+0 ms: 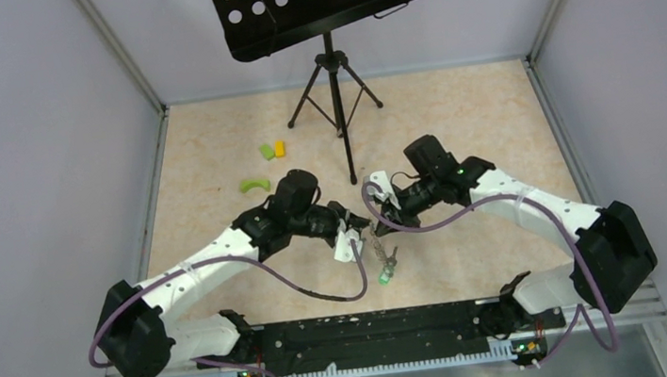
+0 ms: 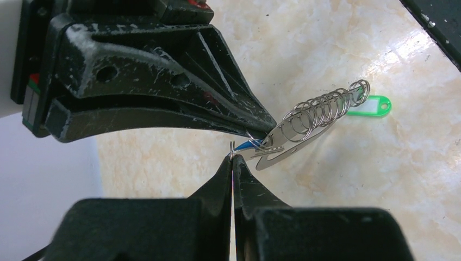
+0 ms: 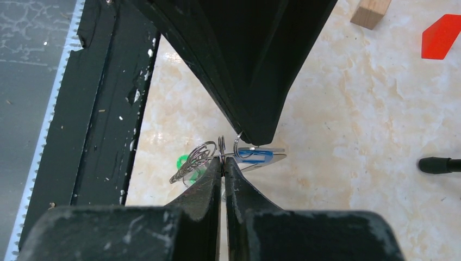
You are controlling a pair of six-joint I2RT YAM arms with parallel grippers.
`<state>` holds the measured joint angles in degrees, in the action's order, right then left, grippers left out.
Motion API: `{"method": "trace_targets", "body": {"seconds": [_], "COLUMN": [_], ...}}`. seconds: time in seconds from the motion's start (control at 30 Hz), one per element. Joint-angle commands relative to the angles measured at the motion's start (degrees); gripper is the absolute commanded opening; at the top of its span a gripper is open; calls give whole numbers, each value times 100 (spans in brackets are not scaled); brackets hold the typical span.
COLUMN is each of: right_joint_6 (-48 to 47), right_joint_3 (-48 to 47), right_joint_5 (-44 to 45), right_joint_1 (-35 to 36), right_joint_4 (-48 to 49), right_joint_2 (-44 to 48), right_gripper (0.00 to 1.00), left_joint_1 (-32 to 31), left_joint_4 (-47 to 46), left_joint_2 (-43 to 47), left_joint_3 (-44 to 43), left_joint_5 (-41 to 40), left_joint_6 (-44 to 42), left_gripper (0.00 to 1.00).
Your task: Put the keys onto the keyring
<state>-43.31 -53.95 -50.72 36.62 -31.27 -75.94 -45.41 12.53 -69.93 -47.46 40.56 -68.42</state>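
While both arms meet above the middle of the worktop point(image 1: 455, 127), each pair of fingers is pressed together on thin wire. The left arm's fingers point(image 2: 217, 190) appear clamped on the small loop of the blue-tagged key point(image 3: 255, 155). The right arm's fingers point(image 3: 209, 185) appear clamped on the end ring of the keyring point(image 2: 321, 111), a short chain of silvery rings. Held tip to tip like this, the two loops can likely be worked into each other. The keyring's far end trails down towards the worktop, where the green-tagged key point(image 2: 375, 106) sits, seemingly joined on. No box or tray is in view.
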Motion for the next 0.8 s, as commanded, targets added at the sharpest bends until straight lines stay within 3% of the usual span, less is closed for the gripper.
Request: {"method": "trace_targets", "body": {"seconds": [0.0,0.77], "right_joint_6": [-4,68], "right_joint_3": [-356,-411], "right_joint_5": [-237,-168], "right_joint_1": [47,47], "right_joint_4": [0,-104], "right_joint_2": [-109,-408], "right_gripper": [0,0], "left_joint_1": [-71,-161], "left_joint_4": [-32,30], "left_joint_2": [79,69], "left_joint_3": [108,124], "left_joint_5": [-45,-214], "left_joint_6": [-267,-450], "left_gripper": [0,0]}}
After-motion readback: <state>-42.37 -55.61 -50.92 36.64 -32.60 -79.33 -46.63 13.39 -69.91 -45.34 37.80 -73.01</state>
